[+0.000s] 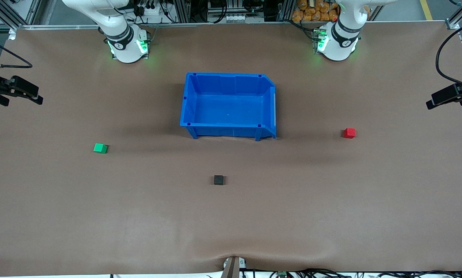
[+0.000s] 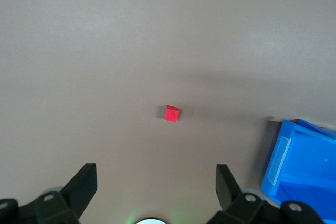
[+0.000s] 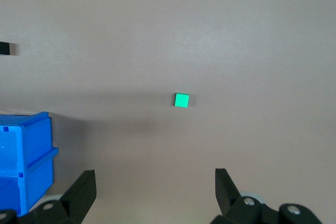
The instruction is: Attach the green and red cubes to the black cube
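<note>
Nearest the camera, we see the black cube (image 1: 218, 180) alone; green cube (image 1: 100, 148) lies under our open right hand (image 3: 152, 187), red cube (image 1: 349, 133) under our open left hand (image 2: 156, 182).

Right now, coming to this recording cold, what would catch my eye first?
The blue bin stands out first, at mid-table between the two arm bases. Three small cubes lie apart on the brown table: the green cube toward the right arm's end, the red cube toward the left arm's end, and the black cube nearer the front camera than the bin. The left gripper and right gripper wait open, high above.
</note>
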{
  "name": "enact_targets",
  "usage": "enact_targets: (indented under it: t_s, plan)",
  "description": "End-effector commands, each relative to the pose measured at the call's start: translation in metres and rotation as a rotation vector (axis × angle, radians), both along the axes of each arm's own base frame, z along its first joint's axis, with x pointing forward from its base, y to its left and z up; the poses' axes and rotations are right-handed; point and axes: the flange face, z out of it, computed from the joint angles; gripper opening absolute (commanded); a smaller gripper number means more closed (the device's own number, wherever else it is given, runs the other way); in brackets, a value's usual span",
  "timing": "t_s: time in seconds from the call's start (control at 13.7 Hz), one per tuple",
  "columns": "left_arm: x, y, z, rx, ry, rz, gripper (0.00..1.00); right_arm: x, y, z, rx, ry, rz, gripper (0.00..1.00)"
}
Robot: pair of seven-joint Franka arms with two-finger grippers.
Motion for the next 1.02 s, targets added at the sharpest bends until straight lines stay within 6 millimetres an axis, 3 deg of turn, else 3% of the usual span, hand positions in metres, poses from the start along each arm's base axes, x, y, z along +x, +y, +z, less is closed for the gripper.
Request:
enact_targets:
  t_s: [0.0,0.58,0.95]
  plan:
    - [0.003,0.003,0.002,-0.008,-0.002,-0.018,1.0,0.003,0.001,0.005,-0.005,-0.006,0.006,1.0]
    - [0.011,0.003,-0.012,-0.009,0.021,-0.011,1.0,0.004,-0.005,-0.003,-0.003,0.012,-0.005,1.0]
    - [0.025,0.006,-0.039,-0.006,0.062,-0.009,1.0,0.005,-0.006,-0.007,-0.01,0.025,-0.005,1.0]
